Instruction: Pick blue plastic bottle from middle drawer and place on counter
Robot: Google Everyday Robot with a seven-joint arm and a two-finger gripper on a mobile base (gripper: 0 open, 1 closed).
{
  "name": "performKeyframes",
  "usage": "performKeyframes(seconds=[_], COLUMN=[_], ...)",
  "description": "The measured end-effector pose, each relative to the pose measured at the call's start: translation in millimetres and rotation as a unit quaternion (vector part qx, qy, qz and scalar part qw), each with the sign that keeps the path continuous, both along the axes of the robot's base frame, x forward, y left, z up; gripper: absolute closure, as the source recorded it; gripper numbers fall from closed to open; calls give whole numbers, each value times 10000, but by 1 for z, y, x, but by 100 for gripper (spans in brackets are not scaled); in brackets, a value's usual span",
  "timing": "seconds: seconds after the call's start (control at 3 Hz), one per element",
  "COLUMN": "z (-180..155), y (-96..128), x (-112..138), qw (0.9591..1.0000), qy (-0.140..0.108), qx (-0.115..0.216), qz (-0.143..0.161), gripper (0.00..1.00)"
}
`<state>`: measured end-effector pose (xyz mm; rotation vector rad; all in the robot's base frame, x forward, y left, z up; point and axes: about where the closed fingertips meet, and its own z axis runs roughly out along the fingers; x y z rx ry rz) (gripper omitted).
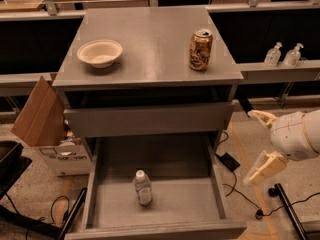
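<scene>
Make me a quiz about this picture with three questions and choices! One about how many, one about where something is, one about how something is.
1. How many things stand on the counter?
A) two B) four C) none
2. Where is the blue plastic bottle?
A) on the counter B) in the middle drawer C) on the floor
3. How is the middle drawer?
A) shut B) pulled open C) taken out

Answers:
1 A: only a white bowl and a drink can.
2 B: it stands on the drawer floor; the gripper hangs open outside, to the drawer's right.
3 B: its floor shows.
</scene>
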<state>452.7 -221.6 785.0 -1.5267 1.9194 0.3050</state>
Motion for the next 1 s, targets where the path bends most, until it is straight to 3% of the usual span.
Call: performKeyframes(seconds=[0.33, 0.67, 1.0], z=[-6, -51, -111], y=[11, 58, 122], x=[1, -1, -9], qw=[9997, 9958, 9848], qy=[29, 204, 307], qx=[137, 594, 1262], qz=[174, 660, 1156], gripper=[0, 0, 0])
